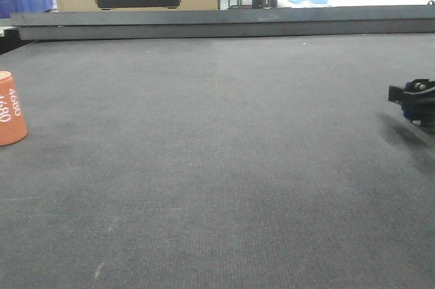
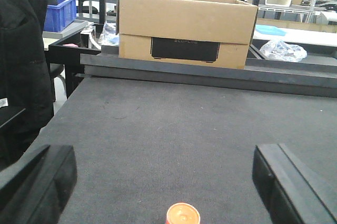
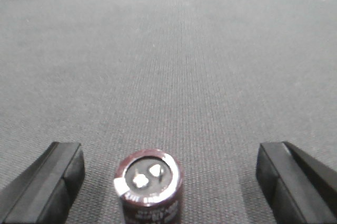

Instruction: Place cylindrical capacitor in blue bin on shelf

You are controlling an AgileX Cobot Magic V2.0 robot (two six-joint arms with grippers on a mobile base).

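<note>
Spread wide, our right claw point(image 3: 169, 161) is gripping nothing; its two dark fingers are standing well apart on either side of the capacitor point(image 3: 149, 182) and touching it nowhere. We are seeing the capacitor as a dark maroon can standing upright on the grey tabletop point(image 3: 184, 50), its two metal terminals facing up; it is sitting between the fingers but nearer the one on the picture's left. We are judging that the claw is lining up for a side grasp, since an upright can offers its round wall to closing fingers; centring first should stop the nearer finger from tipping it.

In the front view the right claw is showing only at the right edge of the tabletop, and the capacitor itself is out of sight there.

Our left claw point(image 2: 163, 176) is likewise hanging open and empty above an orange cylinder point(image 2: 182, 215) marked 4680, which is standing near the tabletop's left edge; we cannot tell whether it belongs to the task.

Beyond the far edge a cardboard box point(image 2: 184, 29) is resting; further left a blue bin point(image 2: 59, 10) is showing, well apart from the capacitor. We are judging the task barely begun, with the lift and carry not yet made.
</note>
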